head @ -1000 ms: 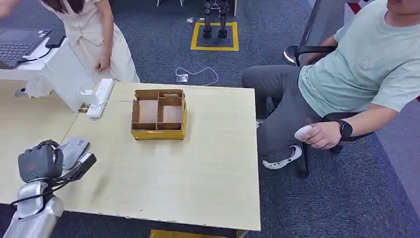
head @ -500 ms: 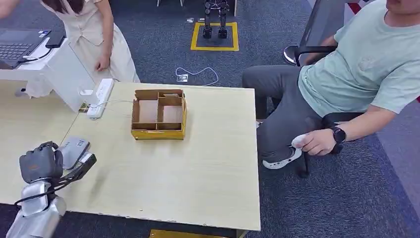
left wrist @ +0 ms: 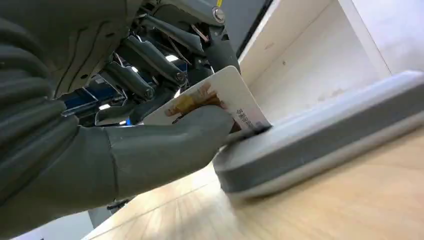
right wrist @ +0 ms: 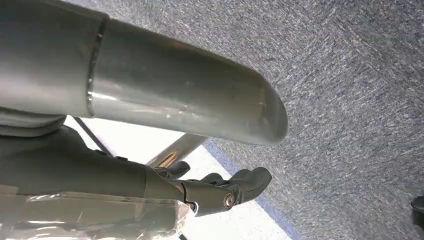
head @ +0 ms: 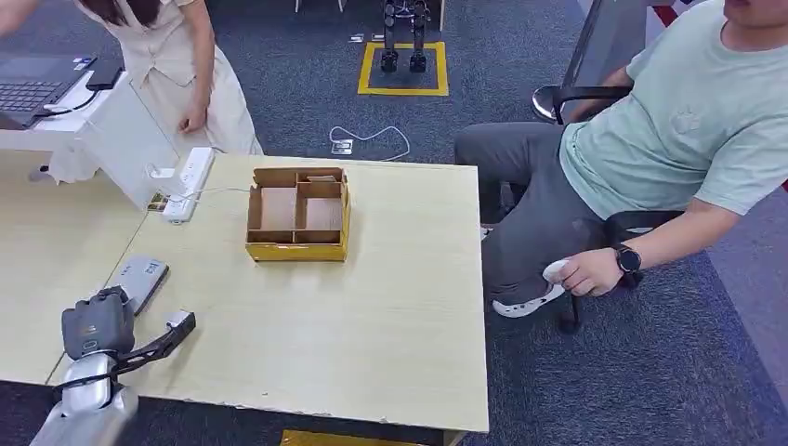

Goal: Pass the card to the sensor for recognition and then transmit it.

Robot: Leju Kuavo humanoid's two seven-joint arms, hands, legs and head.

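Left wrist view – left robot hand (left wrist: 125,145) pinching glossy flat card (left wrist: 220,102), beside rounded grey sensor (left wrist: 325,135).

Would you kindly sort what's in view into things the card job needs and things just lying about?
Needed: card, held in the left hand; grey sensor on the table.

Lying about: cardboard box, power strip, laptop.

We find no legible text. White plastic card with orange picture (left wrist: 210,100), pinched by left hand (left wrist: 100,150), carries small dark print near its edge, too blurred for us to read. Flat grey sensor pad (head: 137,279) bears small blue mark, which we cannot make out.
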